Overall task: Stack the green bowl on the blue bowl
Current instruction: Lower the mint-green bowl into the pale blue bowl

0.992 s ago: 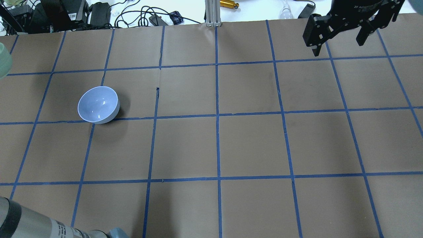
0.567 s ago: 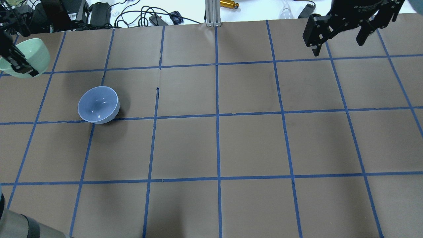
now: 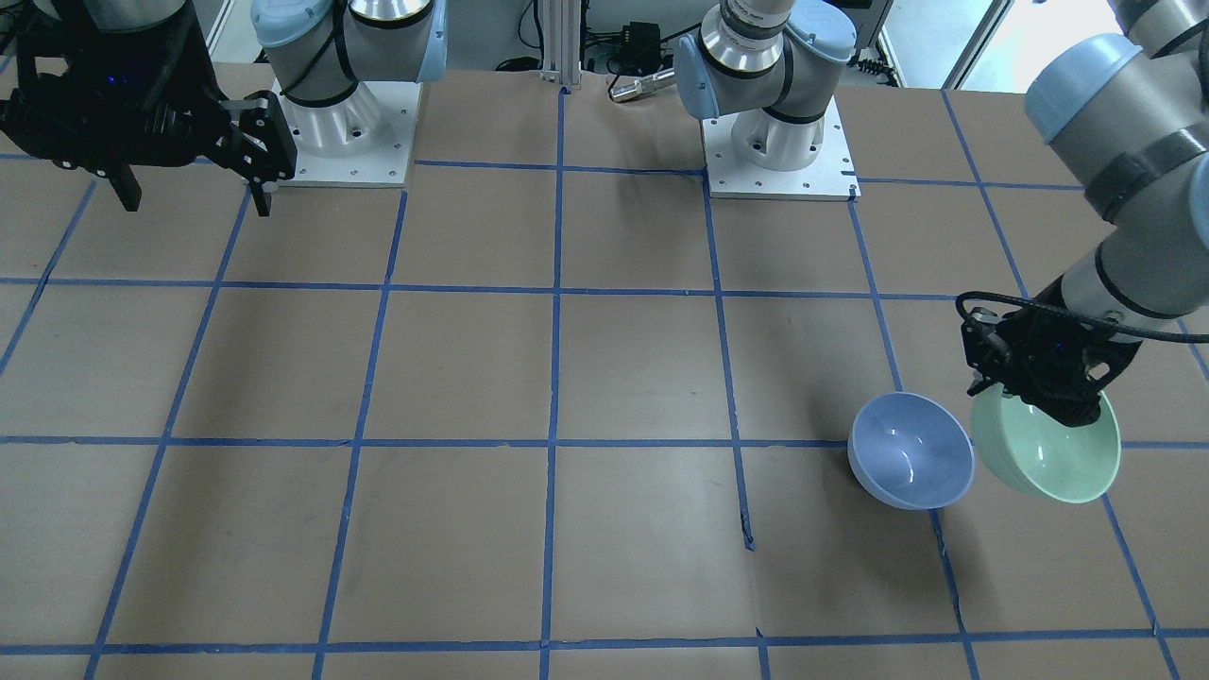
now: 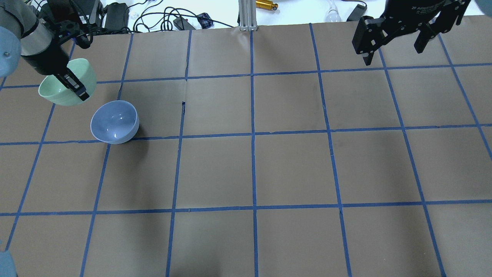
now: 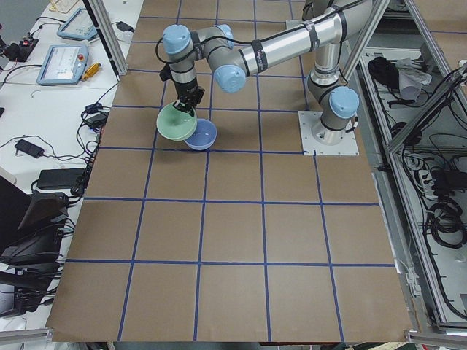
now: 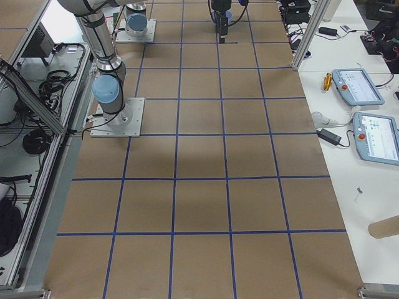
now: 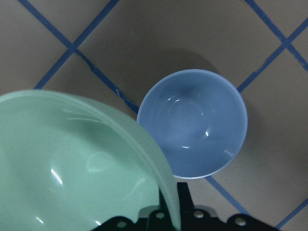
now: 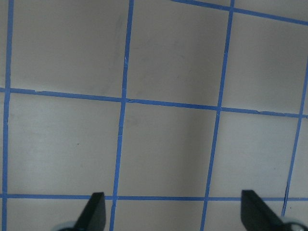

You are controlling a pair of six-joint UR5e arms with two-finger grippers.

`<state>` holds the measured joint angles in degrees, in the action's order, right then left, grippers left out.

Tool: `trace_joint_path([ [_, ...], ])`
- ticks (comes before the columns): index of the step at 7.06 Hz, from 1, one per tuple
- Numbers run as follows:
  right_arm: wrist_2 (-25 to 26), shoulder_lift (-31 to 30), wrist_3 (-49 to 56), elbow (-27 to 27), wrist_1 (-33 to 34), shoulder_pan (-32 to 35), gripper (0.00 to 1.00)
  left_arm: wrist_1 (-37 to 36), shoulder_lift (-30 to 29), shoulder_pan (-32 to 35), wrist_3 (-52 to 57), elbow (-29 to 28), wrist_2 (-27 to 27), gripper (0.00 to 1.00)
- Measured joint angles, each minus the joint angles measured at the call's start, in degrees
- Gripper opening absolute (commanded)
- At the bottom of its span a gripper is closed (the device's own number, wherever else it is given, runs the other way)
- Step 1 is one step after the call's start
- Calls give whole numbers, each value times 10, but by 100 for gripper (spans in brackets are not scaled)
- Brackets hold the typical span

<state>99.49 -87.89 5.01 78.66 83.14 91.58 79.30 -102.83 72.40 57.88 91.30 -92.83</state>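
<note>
Overhead exterior: the left gripper point(image 4: 77, 87) is clamped on the rim of the green bowl point(image 4: 55, 94), which is pale mint, glossy, smooth-walled and held tilted. It hangs just beside the blue bowl point(image 4: 114, 122), a periwinkle twin that sits upright on the bench point(image 4: 292, 169) with glints inside. The right gripper point(image 4: 393, 53) hovers at the far right, well apart, jaws spread wide and holding nothing.

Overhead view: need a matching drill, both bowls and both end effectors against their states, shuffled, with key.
1. green bowl
2. blue bowl
3. left end effector
4. right end effector

A. open, holding nothing
B. on the table, nothing in it
C. shut on a bowl's rim
D. held tilted, beside the other bowl

Pairs: 1-D, 2-B, 3-C, 4-A
</note>
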Motion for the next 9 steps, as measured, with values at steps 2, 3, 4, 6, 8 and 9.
trace_joint_path([
  [2, 0, 0, 0, 0, 0, 0, 100, -46, 14, 20, -37, 71, -18, 0],
  [3, 0, 0, 0, 0, 0, 0, 100, -88, 13, 24, -46, 106, -24, 0],
  [4, 0, 0, 0, 0, 0, 0, 100, -131, 11, 27, -52, 136, -26, 0],
  [6, 0, 0, 0, 0, 0, 0, 100, -162, 7, 34, -57, 159, -27, 0],
  [8, 0, 0, 0, 0, 0, 0, 100, -166, 3, 42, -59, 162, -28, 23],
  [9, 0, 0, 0, 0, 0, 0, 100, -167, 3, 44, -60, 162, -28, 99],
])
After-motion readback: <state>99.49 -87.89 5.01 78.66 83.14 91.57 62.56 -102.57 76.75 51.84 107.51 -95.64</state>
